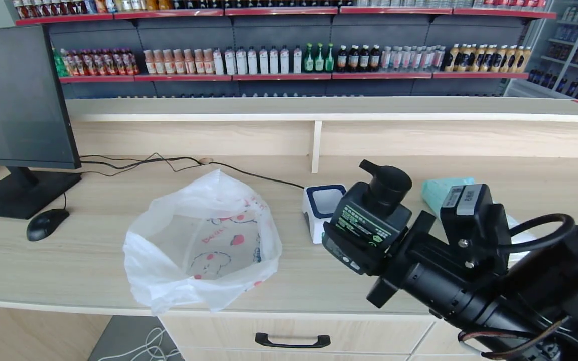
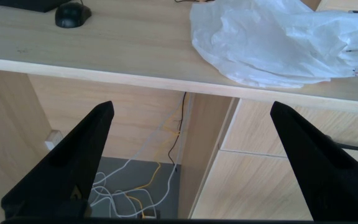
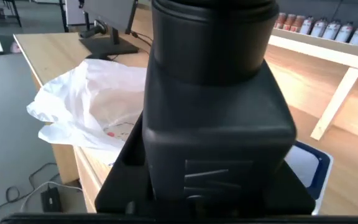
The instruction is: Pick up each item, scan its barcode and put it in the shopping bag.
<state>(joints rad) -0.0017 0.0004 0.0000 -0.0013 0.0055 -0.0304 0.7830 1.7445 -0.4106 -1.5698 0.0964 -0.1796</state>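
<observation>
**Bottle held up by the scanner, bag waiting open**

Closest to me, the right gripper [image 1: 400,253] is pinching a black pump bottle [image 1: 369,220] by its lower body, tipped so the labelled face looks up and towards the scanner [image 1: 319,205]; I'd judge that is to show its barcode. The label carries green and white print, too small for me to make out. The left gripper [image 2: 191,107] hangs below the counter's [image 1: 93,260] front edge, fingers spread and holding nothing, likely kept out of the way. At the front edge the white shopping bag [image 1: 141,248] lies with its mouth open to take items; red lettering and cartoon figures show through, not legible. The scanner stands mid-counter, just right of the bag. A teal packet [image 1: 439,190] lies behind the arm, probably awaiting its turn. At the far left corner sit a mouse [image 1: 47,223] and a monitor [image 1: 18,100]; beyond the counter, shelves of drinks bottles [image 1: 269,60].
</observation>
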